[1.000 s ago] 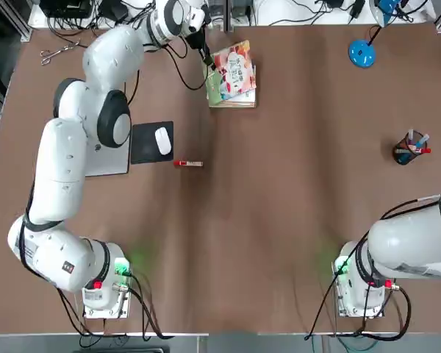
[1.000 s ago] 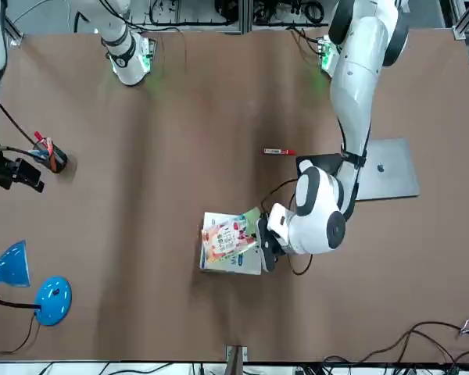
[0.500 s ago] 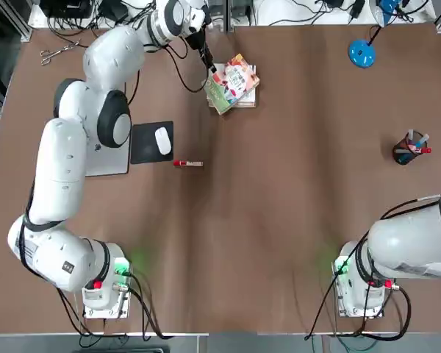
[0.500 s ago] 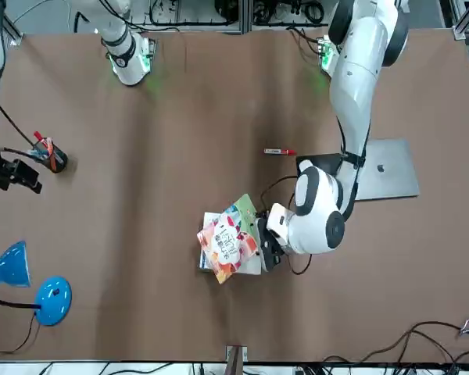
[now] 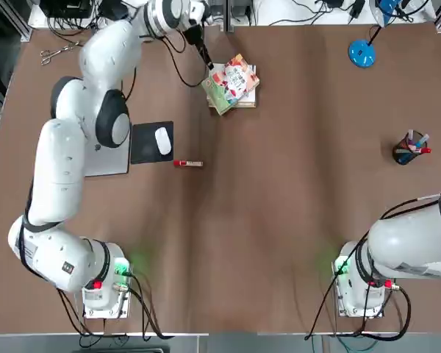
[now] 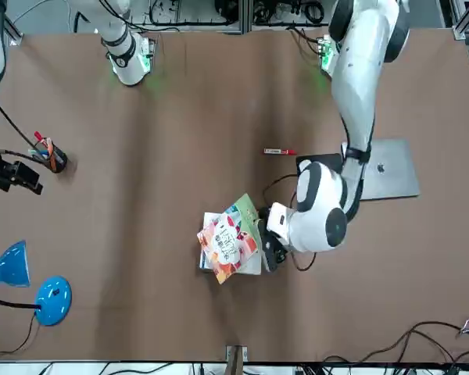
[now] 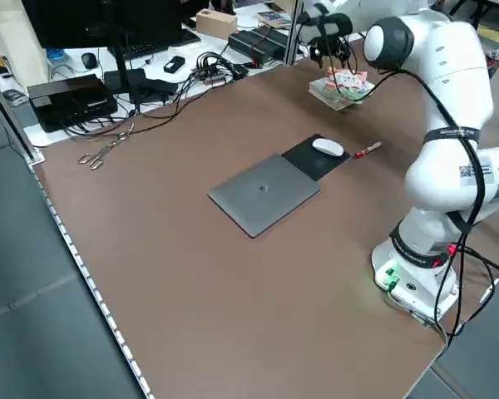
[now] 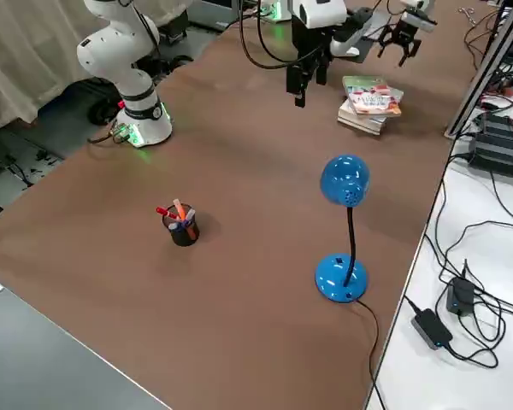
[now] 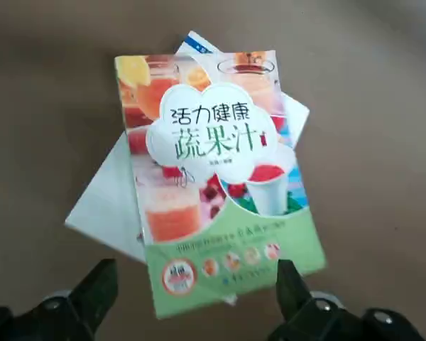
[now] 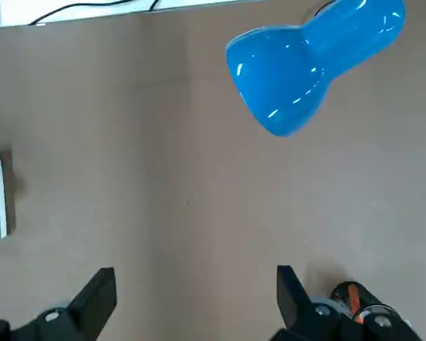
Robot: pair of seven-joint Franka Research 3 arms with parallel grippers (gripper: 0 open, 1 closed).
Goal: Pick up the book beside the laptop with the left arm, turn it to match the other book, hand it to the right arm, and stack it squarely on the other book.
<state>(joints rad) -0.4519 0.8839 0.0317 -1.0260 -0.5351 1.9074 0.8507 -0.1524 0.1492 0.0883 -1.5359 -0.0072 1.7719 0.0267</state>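
Book (image 5: 234, 79) lies askew on the other book (image 5: 244, 98) — released; left gripper (image 9: 193, 298) spread wide just beside it, right gripper (image 10: 192, 298) likewise spread, holding nothing.

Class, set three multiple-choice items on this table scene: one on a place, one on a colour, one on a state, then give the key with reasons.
1. Where does the colourful book lie?
A. on the laptop
B. on the white book
C. beside the pen cup

2. What colour is the desk lamp?
A. blue
B. red
C. yellow

3. How does the colourful book sit on the white book?
A. squarely aligned
B. standing on edge
C. skewed, corners overhanging

Key: 1 B, the left wrist view shows the white cover under it, while the laptop is bare. 2 A, its shade and base are blue. 3 C, its edges run at an angle to the book below; the left gripper has open fingers beside it.
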